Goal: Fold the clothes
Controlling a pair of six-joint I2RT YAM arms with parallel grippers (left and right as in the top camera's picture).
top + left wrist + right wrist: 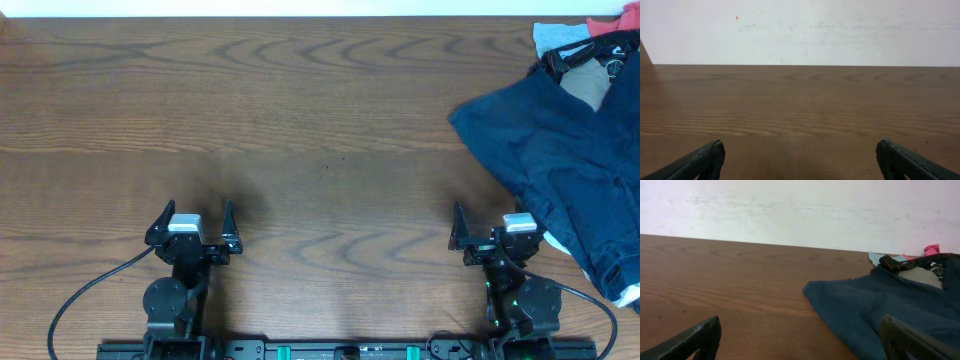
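Two arms wait at the near edge of a wooden surface (300, 120). One pair of dark navy shorts (560, 150) lies heaped at the far right, untouched and unfolded.

Seen from overhead, the shorts lie between 12 and 2 o'clock from the right claw (500, 222). Their nearest hem is just beside that claw's outer finger, though the view does not show whether they touch. From the left claw (197, 215) the shorts are well apart, off toward 2 o'clock across bare wood. The right arm is plainly the nearer, and the first reach looks to be its job.

The cloth's bulk runs on a diagonal, from a corner at about 10 o'clock to a trailing end at about 5 o'clock, where the picture's right edge cuts it off. The waistband and the two legs cannot be told apart in the heap.

Both claws stand with their jaws spread wide and nothing between them. The wrist views confirm it: empty wood ahead of the left, and the shorts filling the right half ahead of the right.

By count there are one pair of navy shorts and two claws. A small pile at 1 o'clock behind the shorts shows one beige piece (592, 85), one black (560, 62), one pale blue-white (555, 38) and one pink (606, 24). A white scrap (627, 295) peeks out under the shorts' near end.
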